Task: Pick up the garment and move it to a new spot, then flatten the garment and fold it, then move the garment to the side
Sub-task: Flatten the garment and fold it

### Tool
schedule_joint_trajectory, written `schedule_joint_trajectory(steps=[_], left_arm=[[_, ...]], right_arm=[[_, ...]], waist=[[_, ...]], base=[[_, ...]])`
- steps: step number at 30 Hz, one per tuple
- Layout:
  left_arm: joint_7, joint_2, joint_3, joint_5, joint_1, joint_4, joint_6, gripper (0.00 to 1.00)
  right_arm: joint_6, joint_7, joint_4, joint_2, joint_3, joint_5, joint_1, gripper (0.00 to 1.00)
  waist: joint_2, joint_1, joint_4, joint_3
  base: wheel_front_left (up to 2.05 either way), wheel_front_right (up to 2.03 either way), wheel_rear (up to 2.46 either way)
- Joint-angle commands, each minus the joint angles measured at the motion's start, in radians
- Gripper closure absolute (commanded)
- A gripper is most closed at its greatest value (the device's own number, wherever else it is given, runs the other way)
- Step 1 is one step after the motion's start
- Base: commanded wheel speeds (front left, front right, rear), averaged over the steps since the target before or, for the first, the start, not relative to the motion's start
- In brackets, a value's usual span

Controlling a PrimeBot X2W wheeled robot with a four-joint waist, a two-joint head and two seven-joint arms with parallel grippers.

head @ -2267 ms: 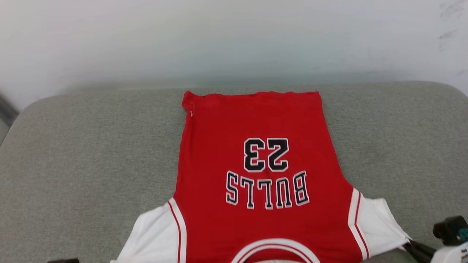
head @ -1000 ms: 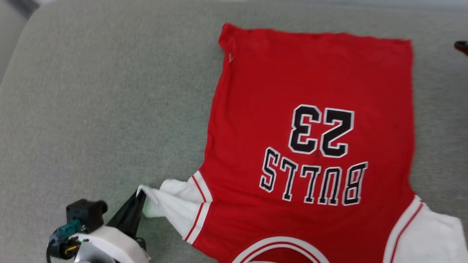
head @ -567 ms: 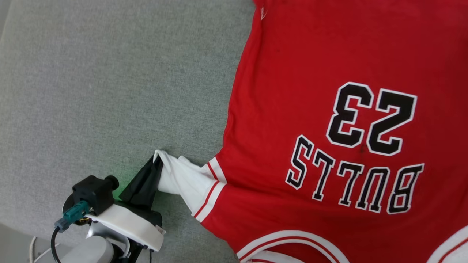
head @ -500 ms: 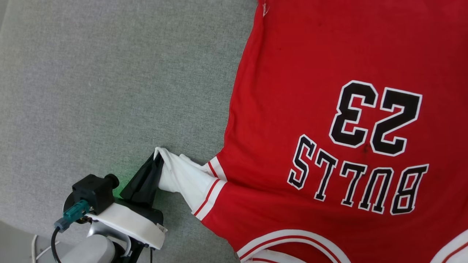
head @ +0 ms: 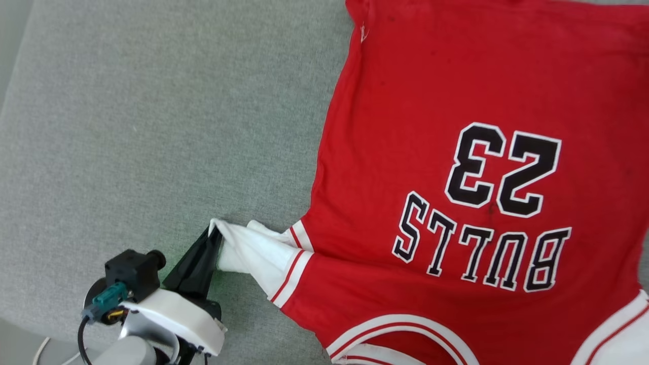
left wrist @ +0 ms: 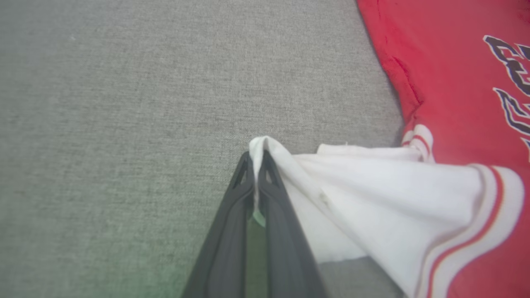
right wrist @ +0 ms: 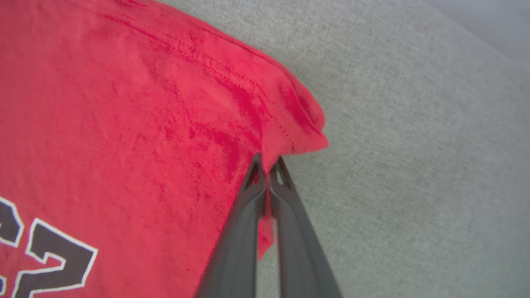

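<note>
Head view: garment (head: 431,91) clamped in left pincer (head: 215,234)

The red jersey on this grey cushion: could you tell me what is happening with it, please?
The robot holds the garment at two places. Its left gripper is shut on the tip of the white sleeve, and its right gripper is shut on a red hem corner. The garment lies spread on the grey cushion with its lettering facing up, not yet folded.

Left gripper (head: 215,234) low at the left, pointing up and right, pinched tight, right gripper (right wrist: 267,164) pinched tight too
</note>
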Motion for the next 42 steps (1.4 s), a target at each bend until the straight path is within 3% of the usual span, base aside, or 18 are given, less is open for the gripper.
schedule_joint_trajectory(steps=[1, 11, 14, 22, 29, 34, 35, 37, 42], left_arm=[[0.003, 0.001, 0.011, -0.006, 0.031, 0.001, 0.008, 1.00], [0.005, 0.031, 0.024, -0.029, 0.139, -0.009, 0.043, 1.00], [0.006, 0.036, 0.025, -0.035, 0.157, -0.011, 0.049, 1.00], [0.012, 0.054, 0.031, -0.061, 0.222, -0.003, 0.066, 1.00], [0.009, 0.055, 0.040, -0.073, 0.248, 0.004, 0.068, 1.00], [0.008, 0.049, 0.038, -0.075, 0.245, 0.014, 0.059, 1.00], [0.008, 0.049, 0.038, -0.076, 0.245, 0.016, 0.058, 1.00], [0.007, 0.052, 0.038, -0.075, 0.245, 0.020, 0.057, 1.00], [0.012, 0.055, 0.034, -0.070, 0.242, 0.020, 0.059, 1.00]], right_arm=[[-0.001, -0.024, -0.043, -0.045, 0.051, 0.046, 0.048, 1.00], [-0.001, -0.096, -0.314, -0.287, 0.191, 0.276, 0.347, 1.00], [-0.001, -0.121, -0.357, -0.338, 0.188, 0.309, 0.429, 1.00], [-0.001, -0.226, -0.436, -0.458, 0.107, 0.412, 0.828, 1.00], [-0.001, -0.328, -0.409, -0.409, 0.023, 0.437, 1.149, 1.00], [-0.001, -0.378, -0.387, -0.329, -0.019, 0.412, 1.243, 1.00], [-0.001, -0.389, -0.383, -0.316, -0.034, 0.405, 1.244, 0.77], [-0.001, -0.399, -0.395, -0.304, -0.065, 0.390, 1.230, 0.00], [-0.001, -0.418, -0.498, -0.330, -0.152, 0.360, 1.157, 0.00]], waist=[[0.0000, -0.0001, -0.031, -0.085], [0.0000, -0.0001, -0.111, -0.260], [0.0000, -0.0001, -0.125, -0.289], [0.0000, -0.0001, -0.167, -0.364], [0.0000, -0.0001, -0.178, -0.371], [0.0000, -0.0001, -0.181, -0.366], [0.0000, -0.0001, -0.182, -0.367], [0.0000, -0.0001, -0.184, -0.371], [0.0000, -0.0001, -0.184, -0.378]], base=[[0.00, 0.00, 0.00], [0.00, 0.00, 0.00], [0.00, 0.00, 0.00], [0.00, 0.00, 0.00], [0.00, 0.00, 0.00], [0.00, 0.00, 0.00], [0.00, 0.00, 0.00], [0.00, 0.00, 0.00], [0.00, 0.00, 0.00]])
